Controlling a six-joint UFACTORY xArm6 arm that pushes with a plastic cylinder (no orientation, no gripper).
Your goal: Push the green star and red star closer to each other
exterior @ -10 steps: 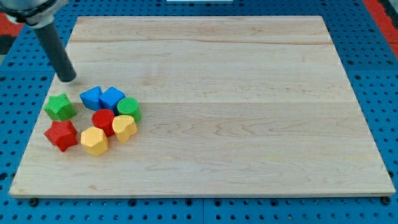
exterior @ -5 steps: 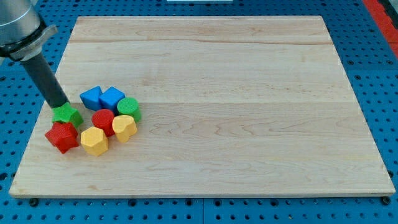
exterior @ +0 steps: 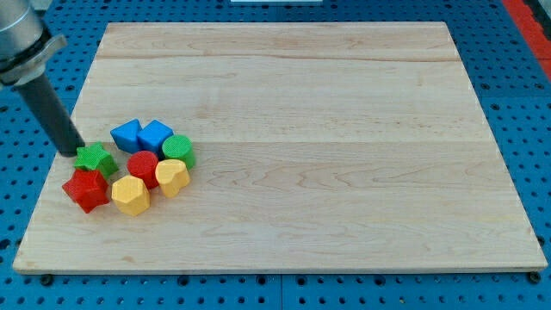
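Observation:
The green star (exterior: 95,159) lies near the board's left edge, touching the top of the red star (exterior: 85,189) just below it. My tip (exterior: 71,150) rests on the board just up and left of the green star, close to it or touching it. The dark rod leans up toward the view's top left.
A cluster sits right of the stars: two blue blocks (exterior: 142,135), a green cylinder (exterior: 178,151), a red cylinder (exterior: 143,166), and two yellow blocks (exterior: 131,195) (exterior: 172,176). The wooden board's left edge (exterior: 53,164) is close to the stars.
My tip moved down the view and slightly left and pushed the green star down and right against the red star. It has since drawn slightly back to the left.

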